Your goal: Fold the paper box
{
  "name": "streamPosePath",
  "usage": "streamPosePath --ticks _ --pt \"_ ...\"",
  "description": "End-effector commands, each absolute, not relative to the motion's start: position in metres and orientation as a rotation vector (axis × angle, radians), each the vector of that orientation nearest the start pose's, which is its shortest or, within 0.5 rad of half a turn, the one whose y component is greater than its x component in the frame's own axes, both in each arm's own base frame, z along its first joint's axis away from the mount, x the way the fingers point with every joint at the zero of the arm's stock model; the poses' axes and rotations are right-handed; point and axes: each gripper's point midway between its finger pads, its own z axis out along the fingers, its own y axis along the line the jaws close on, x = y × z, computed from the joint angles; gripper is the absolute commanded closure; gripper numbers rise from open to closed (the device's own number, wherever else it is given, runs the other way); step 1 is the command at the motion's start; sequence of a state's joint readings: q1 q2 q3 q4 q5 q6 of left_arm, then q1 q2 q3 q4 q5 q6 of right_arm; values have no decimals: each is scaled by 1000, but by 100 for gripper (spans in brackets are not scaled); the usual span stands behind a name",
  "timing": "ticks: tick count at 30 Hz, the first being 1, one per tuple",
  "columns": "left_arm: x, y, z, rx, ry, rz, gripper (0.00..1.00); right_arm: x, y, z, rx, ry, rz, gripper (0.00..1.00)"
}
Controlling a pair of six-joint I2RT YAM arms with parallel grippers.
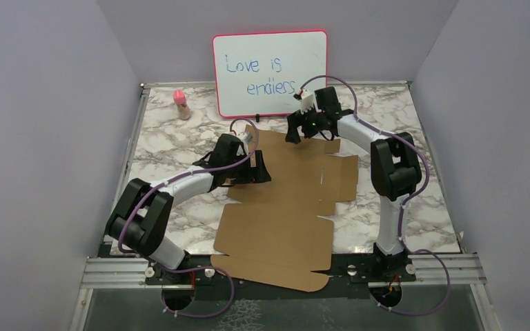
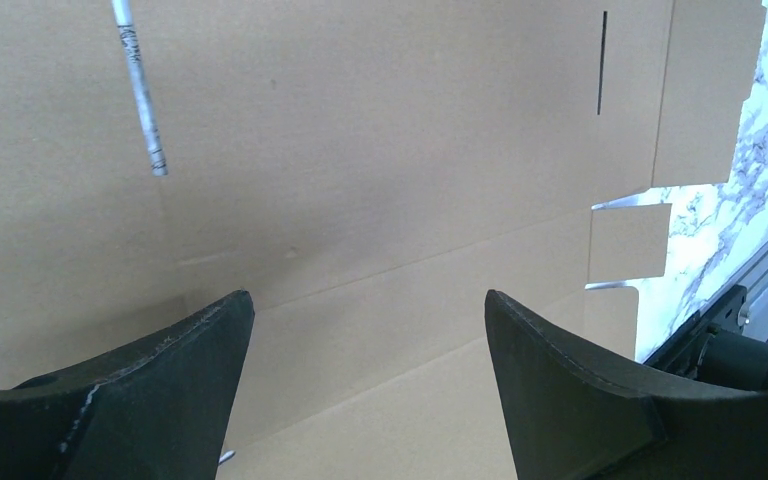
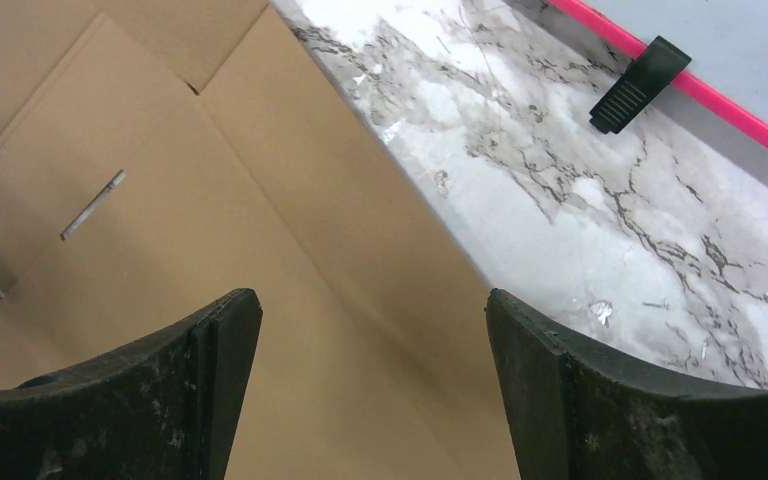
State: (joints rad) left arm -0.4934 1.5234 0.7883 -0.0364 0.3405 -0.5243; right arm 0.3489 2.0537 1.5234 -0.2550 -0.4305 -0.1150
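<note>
Top external view: marble table [image 1: 165,141] w/ grey walls on three sides. At the far edge stands a whiteboard [image 1: 269,72] w/ red frame and handwritten words; a small bottle [image 1: 182,103] w/ pink cap is to the left of it, well apart from the box. The box [image 1: 283,207] is a flat brown cardboard sheet, not folded, in the middle of the table btw. the two arms. Its near edge hangs over the table edge onto the metal rail [image 1: 110,272], and its far flap comes near the whiteboard's black foot [image 3: 640,85]. The right arm's wrist covers the lower right corner of the whiteboard in this view. L gripper [image 1: 261,171] is low over the far-left part of the sheet; if the tips touch the cardboard, I cannot tell. Left wrist cam: the jaws are spread wide, nothing btw. them, only cardboard w/ creases and a thin slot [image 2: 600,62] below, marble at the right. R gripper [image 1: 295,132] is over the far edge of the sheet, just in front of the whiteboard. Right wrist cam: the jaws are also spread wide and grasp nothing; under them is the sheet's edge, w/ bare marble to the right.
</note>
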Motion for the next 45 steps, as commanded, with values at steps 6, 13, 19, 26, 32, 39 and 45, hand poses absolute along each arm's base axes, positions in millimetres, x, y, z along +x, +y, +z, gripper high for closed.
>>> streamPosePath --ticks 6,13,19,26,32,39,45 --pt "284 -257 60 172 2461 -916 15 493 247 63 -857 2139 742 11" --pt "282 -257 47 171 2495 -899 16 485 253 43 -935 2139 875 13" --pt "278 -257 38 157 2514 -883 16 476 261 37 -1000 2139 992 21" --pt "273 -255 25 142 2544 -870 16 460 265 33 -1067 2153 1108 36" --pt "273 -255 16 134 2560 -860 16 456 267 57 -1103 2094 1116 55" --pt "272 -257 9 136 2576 -871 16 450 260 74 -1139 2063 1000 65" --pt "270 -257 4 134 2584 -875 16 435 263 73 -1197 2072 874 68"
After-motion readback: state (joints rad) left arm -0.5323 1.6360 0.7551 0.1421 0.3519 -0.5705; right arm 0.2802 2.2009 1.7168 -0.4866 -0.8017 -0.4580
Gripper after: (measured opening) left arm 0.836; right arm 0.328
